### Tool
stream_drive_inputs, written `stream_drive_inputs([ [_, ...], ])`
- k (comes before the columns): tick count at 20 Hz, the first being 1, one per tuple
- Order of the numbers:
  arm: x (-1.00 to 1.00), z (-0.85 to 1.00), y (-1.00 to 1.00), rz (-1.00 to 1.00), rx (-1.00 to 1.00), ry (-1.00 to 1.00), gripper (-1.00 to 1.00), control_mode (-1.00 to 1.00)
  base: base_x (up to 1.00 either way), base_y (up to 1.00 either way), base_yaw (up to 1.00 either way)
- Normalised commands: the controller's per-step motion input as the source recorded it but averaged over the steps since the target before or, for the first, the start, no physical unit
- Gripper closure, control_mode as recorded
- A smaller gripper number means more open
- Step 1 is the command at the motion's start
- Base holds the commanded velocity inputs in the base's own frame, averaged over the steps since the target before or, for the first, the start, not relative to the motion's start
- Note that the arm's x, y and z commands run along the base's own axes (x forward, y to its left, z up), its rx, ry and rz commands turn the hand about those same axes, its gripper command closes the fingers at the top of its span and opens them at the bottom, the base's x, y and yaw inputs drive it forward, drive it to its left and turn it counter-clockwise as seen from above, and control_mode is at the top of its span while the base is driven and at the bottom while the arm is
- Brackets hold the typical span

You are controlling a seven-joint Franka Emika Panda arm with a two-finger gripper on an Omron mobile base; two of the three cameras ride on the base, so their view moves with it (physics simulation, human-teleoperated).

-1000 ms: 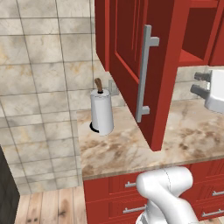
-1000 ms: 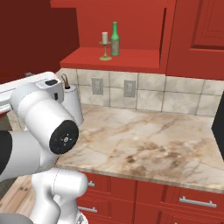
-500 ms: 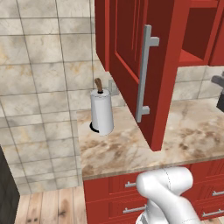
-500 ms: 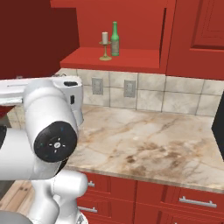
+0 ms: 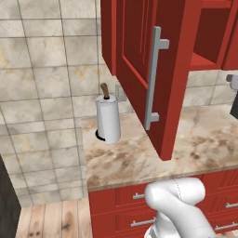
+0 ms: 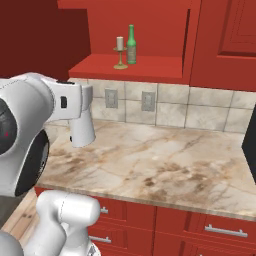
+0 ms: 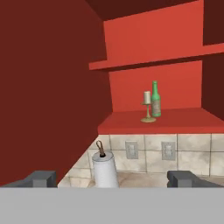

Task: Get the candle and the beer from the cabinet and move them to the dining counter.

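Observation:
The cabinet (image 6: 150, 68) stands open, its red door (image 5: 139, 69) swung out towards me with a long silver handle (image 5: 155, 79). On its lower shelf (image 7: 175, 118) the cream candle (image 6: 120, 44) on a brass holder stands just left of the green beer (image 6: 131, 44) bottle; both are upright and close together. In the hand view the candle (image 7: 147, 98) and beer (image 7: 155, 99) sit well ahead, right of centre. My gripper (image 7: 113, 180) is open, its fingertips (image 7: 41, 178) wide apart with nothing between them, still far short of the shelf. The dining counter is out of view.
A paper towel roll (image 5: 108, 120) stands on the marbled wall counter (image 6: 160, 160) below the open door. Two outlets (image 6: 147, 101) sit in the tiled backsplash. Red drawers (image 6: 200, 225) run under the counter. A dark block (image 6: 250, 145) stands at the right edge.
My arm has swung, and the white hand has slid towards the right edge of the left base view. Candle, beer and door have not moved.

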Motion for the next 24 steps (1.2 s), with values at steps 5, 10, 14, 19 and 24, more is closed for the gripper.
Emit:
stream_drive_inputs([
  [5, 0.15, 0.0, 0.0, -0.09, -0.11, 0.0, -1.0, -1.0, 0.0, 0.0, 0.0],
  [10, 0.33, 0.0, 0.0, -0.04, -0.06, 0.0, -1.0, -1.0, 0.0, 0.0, 0.0],
  [14, 0.5, 0.0, 0.0, -0.08, -0.07, 0.02, -1.0, -1.0, 0.0, 0.0, 0.0],
  [19, 0.55, 0.0, 0.0, -0.11, -0.02, 0.03, -1.0, -1.0, 0.0, 0.0, 0.0],
  [24, 0.48, 0.0, 0.0, -0.13, 0.0, 0.02, -1.0, -1.0, 0.0, 0.0, 0.0],
])
